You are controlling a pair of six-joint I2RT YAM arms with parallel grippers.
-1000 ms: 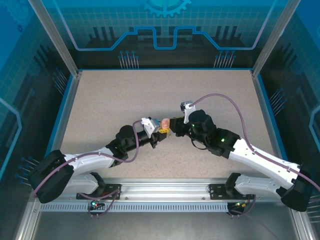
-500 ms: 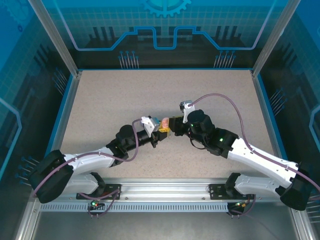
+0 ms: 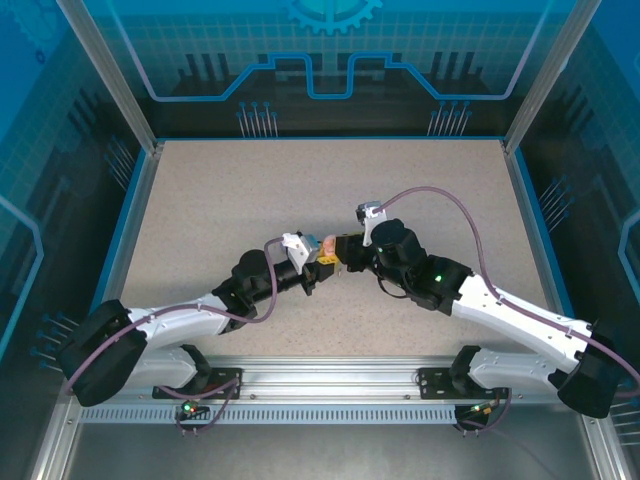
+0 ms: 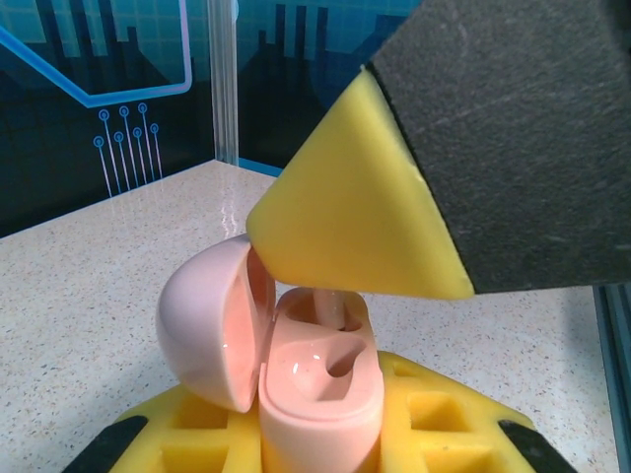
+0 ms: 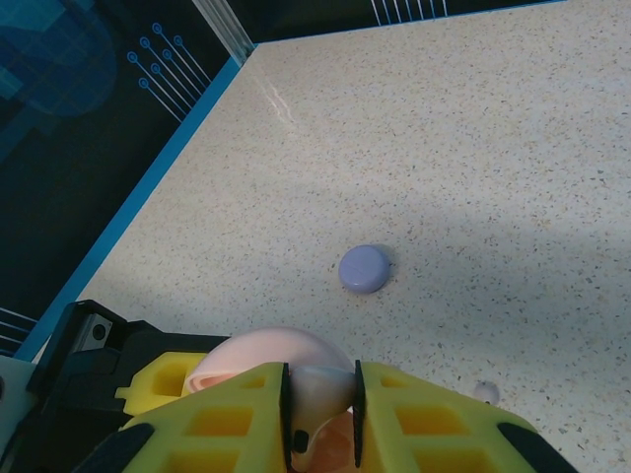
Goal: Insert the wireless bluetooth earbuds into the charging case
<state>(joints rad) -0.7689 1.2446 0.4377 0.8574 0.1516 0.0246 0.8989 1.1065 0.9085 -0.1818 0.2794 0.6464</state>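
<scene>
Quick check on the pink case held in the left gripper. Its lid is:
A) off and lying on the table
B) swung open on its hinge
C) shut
B: in the left wrist view the lid stands swung open beside the base of the case, still joined to it, with the inside exposed.

Work surface: speckled beige tabletop (image 3: pixel 200 200), evenly lit, with a faint sheen near the far left corner. Blue edging (image 3: pixel 128 215) borders it. Aluminium posts (image 3: pixel 105 70) stand at the back corners. Walls: translucent blue panels (image 3: pixel 420 50) printed with circuit traces, gear motif (image 3: pixel 330 12) top centre. A slotted aluminium rail (image 3: pixel 330 375) runs along the near edge.
</scene>
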